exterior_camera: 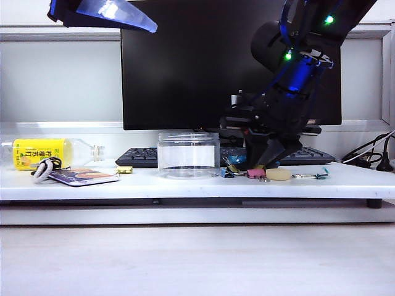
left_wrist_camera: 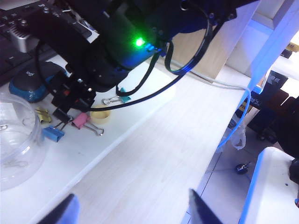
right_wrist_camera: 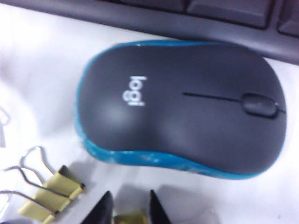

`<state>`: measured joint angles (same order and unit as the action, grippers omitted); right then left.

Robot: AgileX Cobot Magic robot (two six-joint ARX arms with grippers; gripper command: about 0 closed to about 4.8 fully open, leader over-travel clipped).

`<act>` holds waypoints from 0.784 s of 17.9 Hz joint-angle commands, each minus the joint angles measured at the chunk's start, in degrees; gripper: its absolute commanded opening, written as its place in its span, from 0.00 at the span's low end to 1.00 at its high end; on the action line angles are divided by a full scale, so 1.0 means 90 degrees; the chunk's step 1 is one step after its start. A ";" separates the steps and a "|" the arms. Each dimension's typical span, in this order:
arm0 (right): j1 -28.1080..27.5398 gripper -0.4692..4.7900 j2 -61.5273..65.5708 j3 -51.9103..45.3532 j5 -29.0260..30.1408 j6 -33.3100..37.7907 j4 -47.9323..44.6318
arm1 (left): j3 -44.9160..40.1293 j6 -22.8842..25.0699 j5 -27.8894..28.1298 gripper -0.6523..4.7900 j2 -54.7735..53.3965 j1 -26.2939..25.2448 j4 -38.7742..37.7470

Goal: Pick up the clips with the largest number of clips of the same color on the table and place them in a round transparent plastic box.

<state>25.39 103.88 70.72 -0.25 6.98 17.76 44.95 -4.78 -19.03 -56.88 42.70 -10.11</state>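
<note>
Box (exterior_camera: 188, 154) stands mid-shelf (exterior_camera: 185, 185), in front of keyboard (exterior_camera: 139, 157) and monitor (exterior_camera: 203, 61); bottle (exterior_camera: 43, 152) lies on its side far left, card (exterior_camera: 83, 177) and cord (exterior_camera: 43, 169) just before it; one clip (exterior_camera: 124, 169) sits alone between card and box; right of box a cluster of clips (exterior_camera: 256, 174) beside a tape roll (exterior_camera: 278, 174), another clip (exterior_camera: 315, 176) further right; mouse (right_wrist_camera: 182, 107) lies behind the cluster, before the keyboard; right gripper (right_wrist_camera: 127, 210) is down at the cluster, tips either side of a clip (right_wrist_camera: 128, 218), contact possibly made, view cropped; a second clip (right_wrist_camera: 46, 196) just beside it; left gripper (left_wrist_camera: 131, 210) hangs high, well apart.
</note>
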 commanded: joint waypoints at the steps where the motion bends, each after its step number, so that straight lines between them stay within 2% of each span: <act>1: 0.0005 0.29 0.0005 -0.0034 0.0187 0.0032 0.0379 | 0.0039 -0.0017 -0.0012 0.69 0.0015 0.0007 0.0039; 3: 0.0005 0.26 -0.0041 -0.0034 0.0209 0.0032 0.0391 | 0.0039 -0.0019 -0.0019 0.69 0.0015 0.0007 0.0032; 8: 0.0005 0.26 -0.0333 -0.0027 0.0209 0.0022 0.0508 | 0.0039 -0.0019 -0.0029 0.69 0.0015 0.0007 -0.0066; 12: 0.0005 0.26 -0.0561 0.0483 0.0216 -0.0138 0.0872 | 0.0039 -0.0022 -0.0036 0.69 0.0017 0.0007 -0.0134; 14: 0.0005 0.26 -0.0559 0.0835 0.0585 -0.0136 0.1027 | 0.0039 -0.0017 -0.0029 0.69 0.0015 0.0007 -0.0267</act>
<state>25.36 99.22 77.19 2.66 5.93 27.07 44.95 -4.78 -19.07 -56.88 42.70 -12.19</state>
